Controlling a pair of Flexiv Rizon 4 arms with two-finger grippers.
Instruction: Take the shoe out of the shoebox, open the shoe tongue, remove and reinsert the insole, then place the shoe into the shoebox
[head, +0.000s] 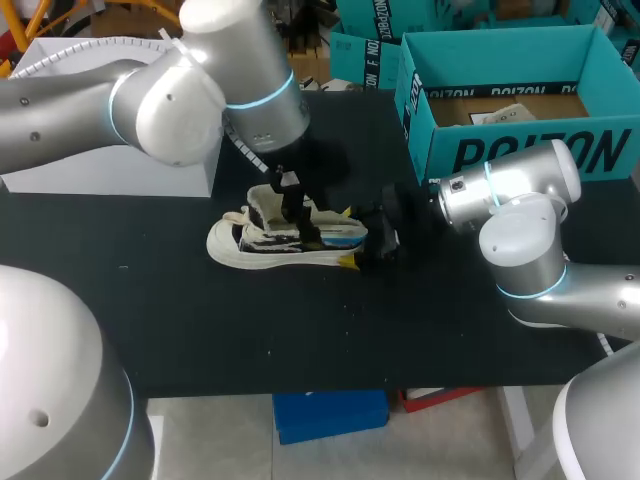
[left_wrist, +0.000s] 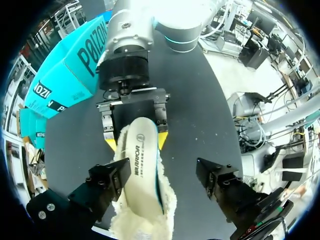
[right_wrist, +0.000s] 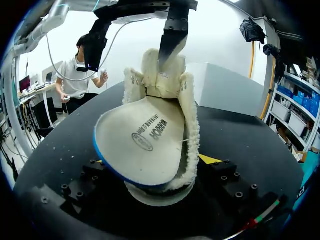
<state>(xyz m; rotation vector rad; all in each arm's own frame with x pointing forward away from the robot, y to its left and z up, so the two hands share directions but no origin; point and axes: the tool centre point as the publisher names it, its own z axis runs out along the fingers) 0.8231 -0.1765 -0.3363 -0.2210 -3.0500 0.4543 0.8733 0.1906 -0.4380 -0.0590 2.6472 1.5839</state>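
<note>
Right now the shoe (head: 285, 238) lies on the black table (head: 200, 320), well apart from the teal shoebox (head: 520, 150). The right gripper (head: 372, 245) clamps its end from both sides, where the pale insole (right_wrist: 142, 137) sticks up. The left gripper (head: 292, 200) hangs over the shoe's opening, fingers spread wide.

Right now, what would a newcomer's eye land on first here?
The fleecy white shoe lies mid black table, its insole tipped up out of it toward the right tool. The left tool hangs over the shoe's mouth, both fingers above it; the open teal shoebox stands at the far right.
</note>
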